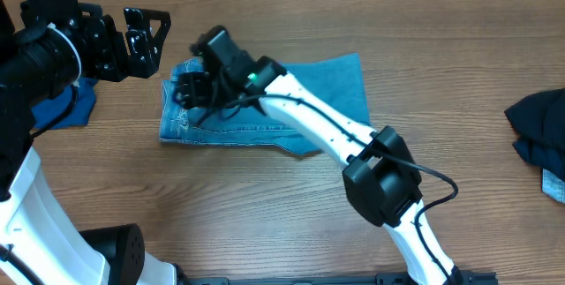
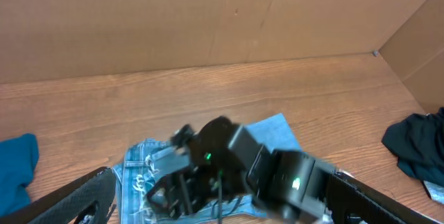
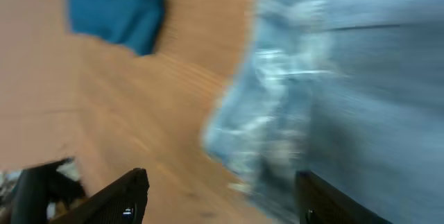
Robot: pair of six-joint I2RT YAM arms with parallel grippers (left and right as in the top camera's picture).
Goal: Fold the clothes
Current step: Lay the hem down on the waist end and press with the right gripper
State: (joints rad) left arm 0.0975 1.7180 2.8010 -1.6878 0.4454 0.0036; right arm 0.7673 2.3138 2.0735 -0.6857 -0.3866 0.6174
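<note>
The pale-blue jeans [image 1: 340,86] lie folded on the table, with the frayed end at the left [image 1: 177,122]. They also show in the left wrist view [image 2: 142,172] and, blurred, in the right wrist view [image 3: 361,78]. My right gripper [image 1: 190,91] hovers over the left end of the jeans, open, with nothing between its fingers [image 3: 222,200]. My left gripper [image 1: 150,33] is open and empty, raised at the back left, apart from the jeans. A royal-blue garment [image 1: 66,108] lies at the left edge. A dark navy garment [image 1: 538,131] lies at the right edge.
A cardboard wall [image 2: 208,16] stands behind the wooden table [image 1: 265,206]. The royal-blue garment also shows in the left wrist view [image 2: 14,168] and in the right wrist view [image 3: 118,5]. The navy garment shows at the far right of the left wrist view [image 2: 416,144].
</note>
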